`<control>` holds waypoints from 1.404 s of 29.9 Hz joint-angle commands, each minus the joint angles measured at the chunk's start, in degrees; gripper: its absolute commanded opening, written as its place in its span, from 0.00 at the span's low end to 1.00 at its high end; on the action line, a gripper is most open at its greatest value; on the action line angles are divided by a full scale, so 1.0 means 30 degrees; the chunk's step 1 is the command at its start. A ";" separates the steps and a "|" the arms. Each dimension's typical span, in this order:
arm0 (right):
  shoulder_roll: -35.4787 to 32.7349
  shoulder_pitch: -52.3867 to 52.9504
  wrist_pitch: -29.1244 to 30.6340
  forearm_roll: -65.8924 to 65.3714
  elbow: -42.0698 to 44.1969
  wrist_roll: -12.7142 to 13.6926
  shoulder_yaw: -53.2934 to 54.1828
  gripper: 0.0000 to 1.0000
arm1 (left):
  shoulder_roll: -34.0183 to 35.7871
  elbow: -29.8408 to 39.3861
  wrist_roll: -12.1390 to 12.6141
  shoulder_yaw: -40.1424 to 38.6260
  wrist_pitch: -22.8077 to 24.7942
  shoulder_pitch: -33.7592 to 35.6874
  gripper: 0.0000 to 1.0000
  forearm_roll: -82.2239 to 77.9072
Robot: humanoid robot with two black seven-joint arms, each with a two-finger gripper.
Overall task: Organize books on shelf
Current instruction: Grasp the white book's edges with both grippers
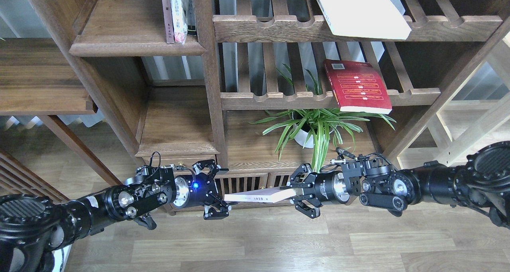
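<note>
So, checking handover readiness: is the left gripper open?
Open: the left gripper has its fingers spread around the pale book's end.

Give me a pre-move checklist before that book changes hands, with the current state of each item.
1. Right gripper shut on the pale book: ok, it pinches the book's right end.
2. Left gripper open to receive: ok, fingers spread around the book's left end.
3. Left gripper actually touching the book: cannot tell.
4. Book level between the arms: not ok, held on edge.
5. Room on the solid shelf beside the upright books: ok, bare board to their left.
6. Other books put away: not ok, the red book and the white book lie on the slatted racks.
</note>
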State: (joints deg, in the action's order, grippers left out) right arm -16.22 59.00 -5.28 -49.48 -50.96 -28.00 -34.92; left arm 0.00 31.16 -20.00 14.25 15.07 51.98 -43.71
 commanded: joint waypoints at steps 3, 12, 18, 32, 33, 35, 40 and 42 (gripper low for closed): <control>0.0513 0.0372 0.0030 0.0029 -0.0036 0.0001 0.0009 0.05 | -0.0001 0.0188 -0.0129 0.0025 0.0161 -0.0043 1.00 -0.0020; 0.0894 0.0987 0.0001 0.0204 -0.0533 0.0001 0.0009 0.05 | -0.0001 0.0247 -0.0422 0.0083 -0.0044 -0.0101 0.99 -0.0137; 0.1128 0.1632 0.0001 0.0703 -0.0827 0.0001 0.0009 0.05 | -0.0001 0.0247 -0.0510 0.0258 -0.0776 -0.0101 0.96 -0.0195; 0.1304 0.1779 0.0001 0.0850 -0.0827 0.0001 -0.0020 0.05 | -0.0001 0.0364 0.3503 0.0611 0.0484 -0.0218 0.00 0.1060; 0.1304 0.1808 0.0030 0.0850 -0.0827 0.0001 -0.0049 0.05 | -0.0001 0.0451 0.3504 0.0611 0.0426 -0.0219 0.00 0.1325; 0.1304 0.1808 0.0030 0.0850 -0.0827 0.0001 -0.0020 0.05 | -0.0001 0.0511 0.3445 0.0582 0.0279 -0.0219 0.00 0.1357; 0.1333 0.1808 0.0030 0.0850 -0.0827 0.0001 -0.0020 0.05 | -0.0001 0.0540 0.3387 0.0494 0.0191 -0.0189 0.00 0.1357; 0.1333 0.1808 0.0030 0.0850 -0.0827 0.0001 -0.0020 0.05 | -0.0001 0.0569 0.3387 0.0465 0.0191 -0.0189 0.00 0.1386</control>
State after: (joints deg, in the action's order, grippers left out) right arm -12.26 64.45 -5.20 -46.92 -53.43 -27.99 -35.01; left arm 0.00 32.73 -9.68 15.85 15.68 51.33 -39.68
